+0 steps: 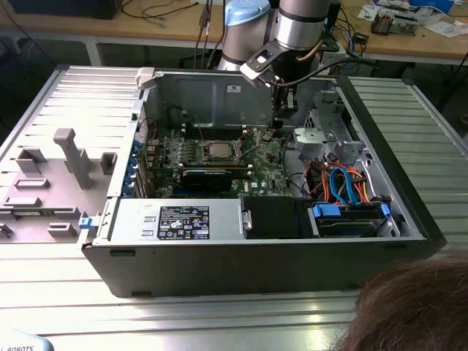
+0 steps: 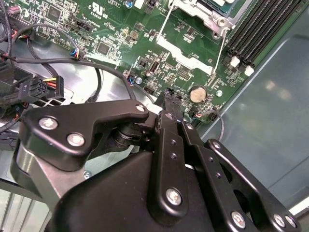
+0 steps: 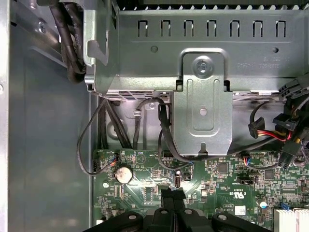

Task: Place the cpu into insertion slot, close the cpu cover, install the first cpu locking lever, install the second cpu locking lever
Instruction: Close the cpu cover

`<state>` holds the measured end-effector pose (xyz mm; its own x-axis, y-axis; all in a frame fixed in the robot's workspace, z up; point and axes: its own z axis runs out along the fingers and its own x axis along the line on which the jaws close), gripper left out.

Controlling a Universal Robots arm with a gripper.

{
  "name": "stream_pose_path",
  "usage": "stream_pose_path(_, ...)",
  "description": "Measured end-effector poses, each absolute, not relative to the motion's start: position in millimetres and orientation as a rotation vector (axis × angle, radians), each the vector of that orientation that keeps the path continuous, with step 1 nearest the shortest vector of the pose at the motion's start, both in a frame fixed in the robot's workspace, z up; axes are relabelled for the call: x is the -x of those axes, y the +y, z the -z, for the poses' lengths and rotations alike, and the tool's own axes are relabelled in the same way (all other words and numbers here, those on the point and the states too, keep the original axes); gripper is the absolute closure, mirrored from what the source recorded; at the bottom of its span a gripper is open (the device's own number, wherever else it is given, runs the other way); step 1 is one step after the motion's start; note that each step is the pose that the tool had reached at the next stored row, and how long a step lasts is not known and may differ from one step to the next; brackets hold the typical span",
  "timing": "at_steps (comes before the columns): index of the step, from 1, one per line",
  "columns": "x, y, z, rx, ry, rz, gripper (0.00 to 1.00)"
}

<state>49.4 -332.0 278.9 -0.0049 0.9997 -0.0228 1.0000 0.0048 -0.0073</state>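
Exterior view: the cpu [image 1: 217,151] lies flat in the insertion slot [image 1: 202,151], at the middle of the green motherboard [image 1: 257,159]. The board sits in an open computer case [image 1: 219,270] on the slatted bench [image 1: 417,124]. The chip is a small square with a dull silver-grey top, ringed by a brighter metal rim.

The pincer [image 1: 276,131] hangs over the board on the exterior view's right of the slot, apart from the chip. In both wrist views its black fingertips [image 3: 174,195] meet with nothing visible between them, so the pincer [image 2: 170,99] is clenched on nothing. It sits just beside a round coin cell [image 2: 197,93].

In the second wrist view a corner of the cpu cover [image 2: 190,7] shows as thin silvery sheet. One locking lever [image 2: 163,28] and the other locking lever [image 2: 221,50] run out from it as bare wire rods, apparently unlatched. Whether the cover lies fully down cannot be determined.

Handling, as judged:
- Chip: light, rigid, smooth-topped; probably fragile on its underside. Take it by opposite edges only.
- Cover: thin and easily bent; press on the frame, not the cut-out.
- Levers: stiff, springy wire; engage at the free end.
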Motion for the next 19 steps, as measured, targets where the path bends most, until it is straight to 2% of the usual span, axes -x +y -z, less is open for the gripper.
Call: stream_pose_path(19,-56.1,-332.0,-277.6,-2.208,2.219,0.033,0.89)
